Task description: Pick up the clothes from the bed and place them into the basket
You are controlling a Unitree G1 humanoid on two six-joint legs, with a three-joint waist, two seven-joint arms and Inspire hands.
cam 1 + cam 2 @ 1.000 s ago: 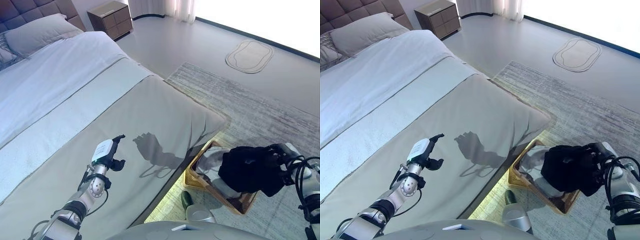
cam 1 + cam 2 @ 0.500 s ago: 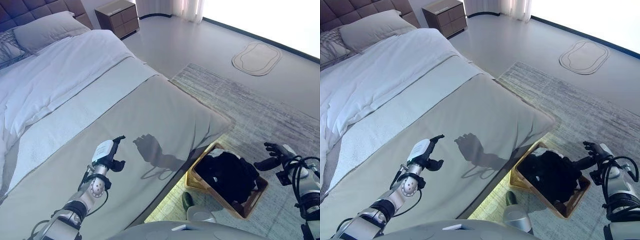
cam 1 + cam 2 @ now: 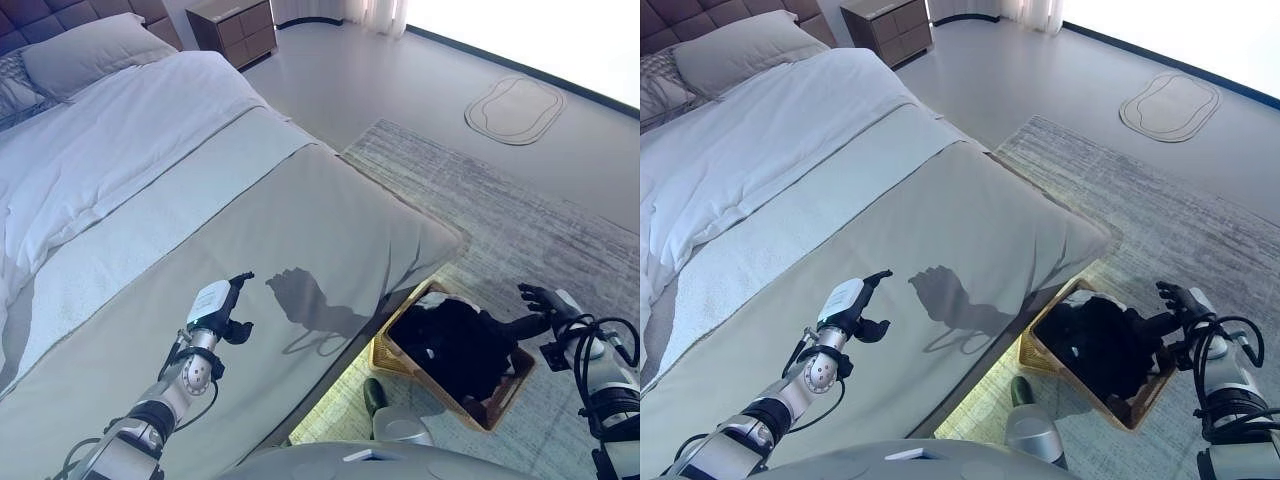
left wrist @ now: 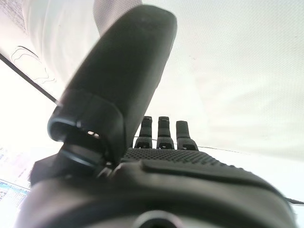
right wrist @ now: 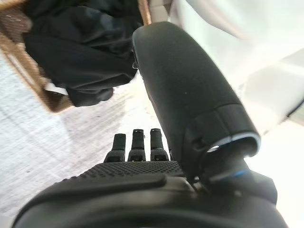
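Observation:
A black garment [image 3: 455,335] lies in the woven basket [image 3: 505,402] on the rug beside the bed's foot, over a bit of white cloth [image 3: 432,298]. It also shows in the right wrist view [image 5: 80,52] inside the basket [image 5: 45,97]. My right hand [image 3: 540,303] is open and empty, just right of the basket's rim, fingers spread toward it. My left hand [image 3: 222,308] hovers open and empty over the grey bedspread [image 3: 300,220]. Its fingers [image 4: 159,130] are straight in the left wrist view.
The bed has a white duvet [image 3: 110,150] and pillows [image 3: 85,45] at the head. A wooden nightstand [image 3: 235,22] stands beyond it. A grey rug [image 3: 520,210] covers the floor to the right, with a small oval mat [image 3: 515,103] further off.
My right hand let go of the black garment, which dropped into the basket. The hand then opened and drew a little to the left. The left hand stayed put.

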